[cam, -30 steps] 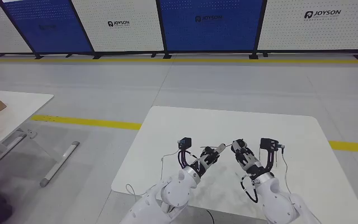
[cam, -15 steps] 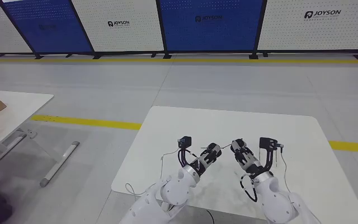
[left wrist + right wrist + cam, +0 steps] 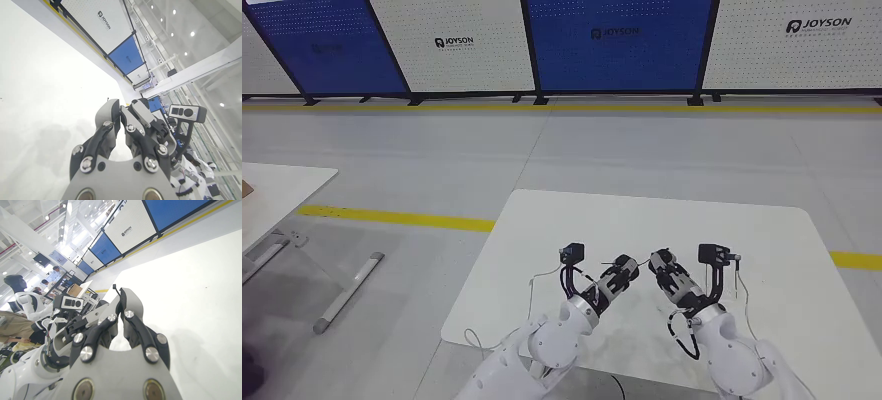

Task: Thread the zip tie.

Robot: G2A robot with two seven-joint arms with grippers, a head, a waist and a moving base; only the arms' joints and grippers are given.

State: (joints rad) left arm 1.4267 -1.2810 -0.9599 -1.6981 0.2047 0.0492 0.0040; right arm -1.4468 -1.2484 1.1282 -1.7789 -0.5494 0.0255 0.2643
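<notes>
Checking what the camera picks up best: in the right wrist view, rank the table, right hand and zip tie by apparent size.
Largest, unranked: table and right hand. Both cover large areas, and the hand is nearest the camera.
Smallest: zip tie, a thin black strip pinched in that hand.

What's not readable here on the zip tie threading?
1. Right wrist view: zip tie strap past its head, hidden between right gripper jaws.
2. Left wrist view: tail mostly hidden inside left gripper jaws.
3. Top view: whether tail has entered head, too small to tell.
</notes>
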